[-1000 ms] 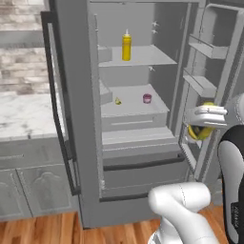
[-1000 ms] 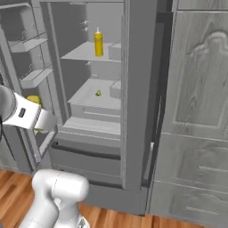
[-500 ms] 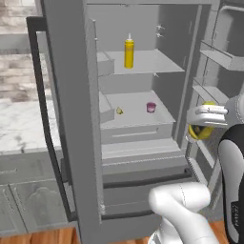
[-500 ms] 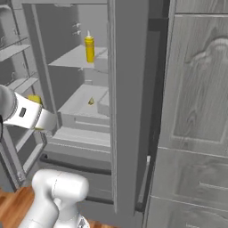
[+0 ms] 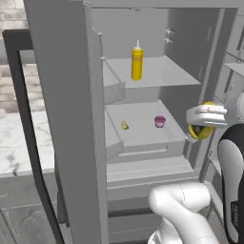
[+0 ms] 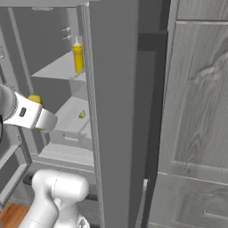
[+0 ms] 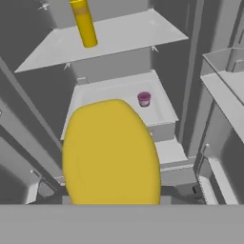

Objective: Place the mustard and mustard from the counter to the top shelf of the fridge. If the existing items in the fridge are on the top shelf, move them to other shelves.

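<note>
The fridge (image 5: 71,95) stands open in front of me. A tall slim mustard bottle (image 5: 137,64) stands upright on the top shelf (image 5: 164,76); it also appears in the right base view (image 6: 78,57) and the hand view (image 7: 85,24). My gripper (image 5: 201,125) is shut on the shorter, darker mustard bottle (image 5: 204,132), held in front of the fridge's right side at the height of the middle shelf. That bottle (image 7: 112,152) hides the fingertips in the hand view. One shelf below the top, a small pink cup (image 5: 160,121) and a yellow wedge (image 5: 124,125) sit apart.
The open left fridge door (image 5: 28,133) with its dark handle stands close at the left, with the marble counter (image 5: 14,143) behind it. The right door's bins (image 7: 224,90) are close to my hand. Grey cabinets (image 6: 196,111) stand to the right of the fridge.
The whole picture has grown and shifted: the base has come closer to the fridge. My gripper still holds the shorter mustard in the same pose.
</note>
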